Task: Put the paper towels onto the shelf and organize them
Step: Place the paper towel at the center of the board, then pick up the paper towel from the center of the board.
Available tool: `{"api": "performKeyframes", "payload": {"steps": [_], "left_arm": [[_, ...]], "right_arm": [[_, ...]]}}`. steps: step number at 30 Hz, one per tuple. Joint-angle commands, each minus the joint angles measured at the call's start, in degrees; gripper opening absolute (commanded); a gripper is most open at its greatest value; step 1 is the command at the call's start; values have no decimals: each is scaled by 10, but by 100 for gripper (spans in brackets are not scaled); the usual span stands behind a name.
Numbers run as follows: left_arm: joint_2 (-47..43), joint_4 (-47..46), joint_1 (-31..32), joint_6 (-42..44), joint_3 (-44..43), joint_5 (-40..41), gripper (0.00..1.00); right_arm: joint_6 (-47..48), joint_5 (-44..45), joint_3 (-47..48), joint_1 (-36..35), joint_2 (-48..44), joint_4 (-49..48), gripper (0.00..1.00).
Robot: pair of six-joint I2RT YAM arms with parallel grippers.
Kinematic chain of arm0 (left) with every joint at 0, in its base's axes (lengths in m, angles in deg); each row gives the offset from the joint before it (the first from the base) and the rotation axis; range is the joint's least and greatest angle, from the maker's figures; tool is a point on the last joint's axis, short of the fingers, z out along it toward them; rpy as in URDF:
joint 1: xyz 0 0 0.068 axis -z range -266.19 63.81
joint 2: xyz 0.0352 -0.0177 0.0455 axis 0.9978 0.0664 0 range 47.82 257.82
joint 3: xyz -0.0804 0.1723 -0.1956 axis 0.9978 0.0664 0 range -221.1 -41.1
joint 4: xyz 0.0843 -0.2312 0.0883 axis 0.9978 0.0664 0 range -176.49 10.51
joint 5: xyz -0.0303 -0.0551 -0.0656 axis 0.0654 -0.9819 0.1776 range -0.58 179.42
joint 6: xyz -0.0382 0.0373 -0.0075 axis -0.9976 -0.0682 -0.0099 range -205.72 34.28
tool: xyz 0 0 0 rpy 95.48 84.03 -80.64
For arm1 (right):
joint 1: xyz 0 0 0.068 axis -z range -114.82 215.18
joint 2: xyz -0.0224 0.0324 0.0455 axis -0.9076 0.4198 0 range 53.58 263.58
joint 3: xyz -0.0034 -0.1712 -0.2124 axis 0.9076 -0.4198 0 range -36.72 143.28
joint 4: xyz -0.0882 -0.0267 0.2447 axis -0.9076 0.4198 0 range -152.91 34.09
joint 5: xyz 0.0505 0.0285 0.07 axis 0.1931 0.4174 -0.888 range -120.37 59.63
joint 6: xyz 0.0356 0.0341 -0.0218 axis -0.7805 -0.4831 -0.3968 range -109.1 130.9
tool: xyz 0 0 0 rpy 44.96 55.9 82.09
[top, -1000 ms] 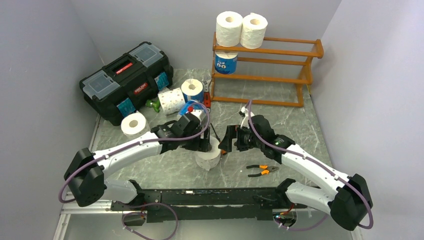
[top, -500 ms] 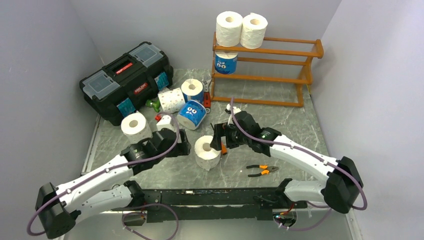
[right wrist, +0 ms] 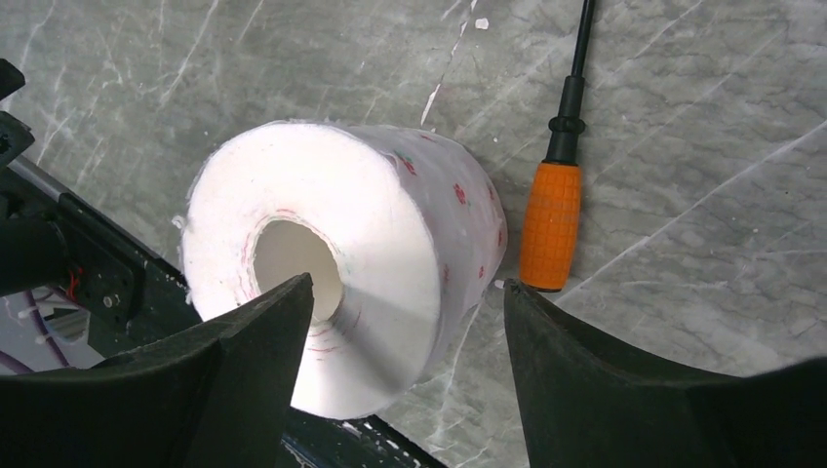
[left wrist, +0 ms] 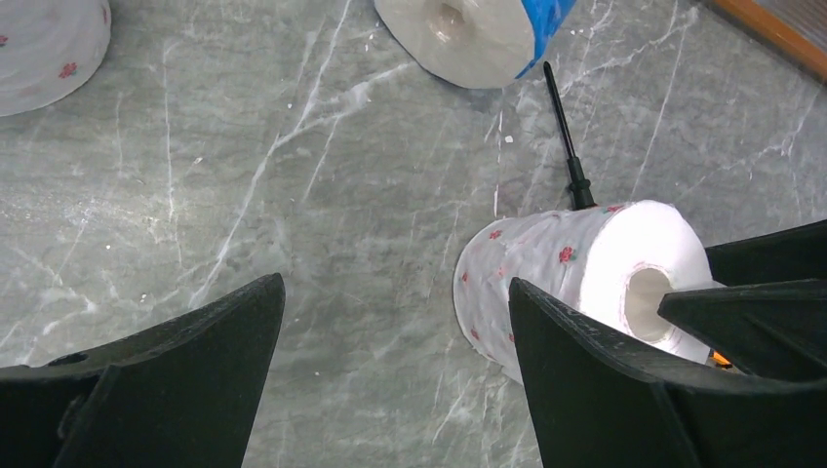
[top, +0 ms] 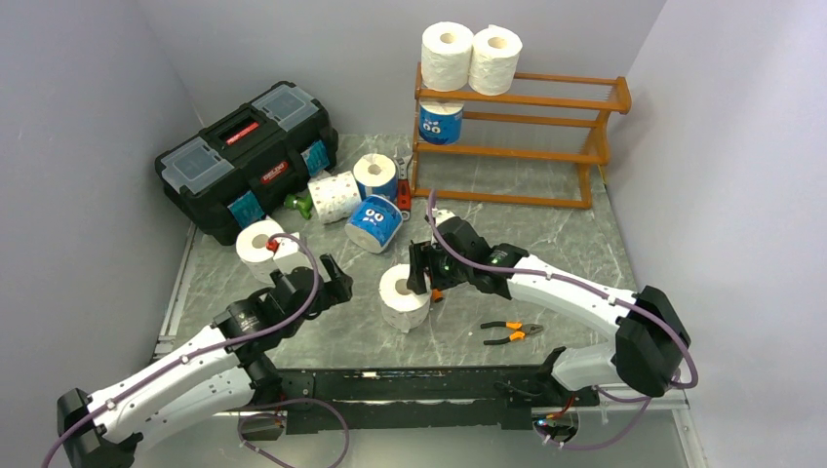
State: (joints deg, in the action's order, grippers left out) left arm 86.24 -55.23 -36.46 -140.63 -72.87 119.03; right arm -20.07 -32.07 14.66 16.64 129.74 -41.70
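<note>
A white paper towel roll (top: 403, 295) with small red flowers stands on end mid-table, core up. My right gripper (top: 422, 270) is open astride its right wall: in the right wrist view (right wrist: 408, 283) one finger sits over the core, the other outside the roll (right wrist: 341, 263). My left gripper (top: 330, 281) is open over bare marble, left of that roll (left wrist: 575, 283). Two white rolls (top: 447, 54) sit on the top tier of the shelf (top: 546, 151), and a blue roll (top: 440, 123) sits on its middle tier. Loose rolls lie by the toolbox: white (top: 259, 244), patterned (top: 334, 195), blue (top: 374, 175) and blue (top: 373, 223).
A black toolbox (top: 244, 151) stands at the back left. An orange-handled screwdriver (right wrist: 551, 224) lies just right of the upright roll. Orange pliers (top: 512, 333) lie near the front edge. A small green object (top: 300, 203) sits by the toolbox.
My left arm has drawn back from the upright roll to the left. My right gripper has moved left over the roll, its jaws narrowing.
</note>
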Motion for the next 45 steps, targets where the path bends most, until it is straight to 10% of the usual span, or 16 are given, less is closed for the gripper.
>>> {"api": "performKeyframes", "payload": {"steps": [1,13,32,45], "left_arm": [[3,-6,-1,-14,7,19,91],[19,-8,0,-17,5,12,91],[6,0,-1,-31,14,15,89],[3,1,-1,-27,14,11,89]], "right_arm": [[11,16,22,-3,-1,3,72],[1,14,16,-3,11,-11,62],[-7,33,67,-5,-9,55,0],[-77,128,189,42,-59,176,0]]}}
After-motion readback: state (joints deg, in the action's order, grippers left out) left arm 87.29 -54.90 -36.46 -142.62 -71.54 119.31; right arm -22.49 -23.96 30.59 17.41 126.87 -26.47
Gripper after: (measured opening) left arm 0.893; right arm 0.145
